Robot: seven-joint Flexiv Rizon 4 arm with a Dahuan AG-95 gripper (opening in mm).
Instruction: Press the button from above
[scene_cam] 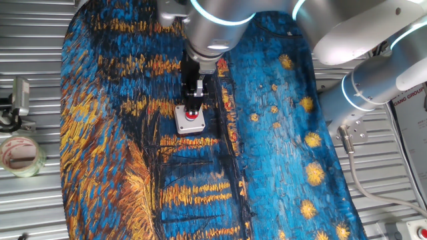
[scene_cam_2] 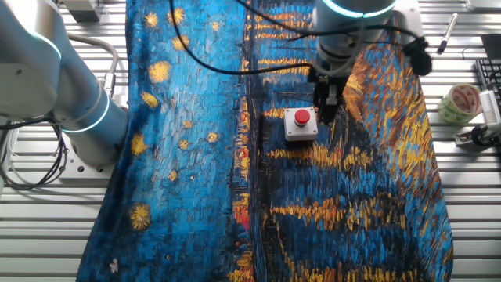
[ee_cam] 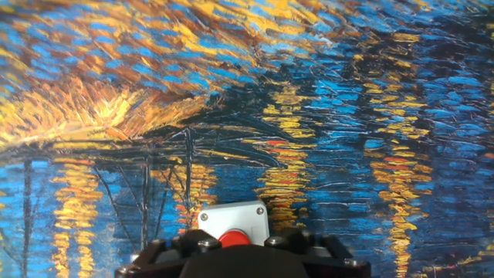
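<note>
The button [scene_cam: 193,115] is a small red dome in a light grey square box [scene_cam: 189,125] that lies on the blue and orange painted cloth. It also shows in the other fixed view [scene_cam_2: 302,117] and at the bottom of the hand view [ee_cam: 234,238], partly hidden by the black hand body. My gripper [scene_cam: 194,102] points straight down, with its dark fingertips well above the dome. In the other fixed view the gripper [scene_cam_2: 327,112] hangs by the box's right edge. No view shows whether the fingertips touch each other or the dome.
The cloth [scene_cam: 267,153] covers the slatted metal table. A roll of tape [scene_cam: 20,155] lies off the cloth and also shows in the other fixed view [scene_cam_2: 460,102]. The arm's base [scene_cam_2: 74,106] stands beside the cloth.
</note>
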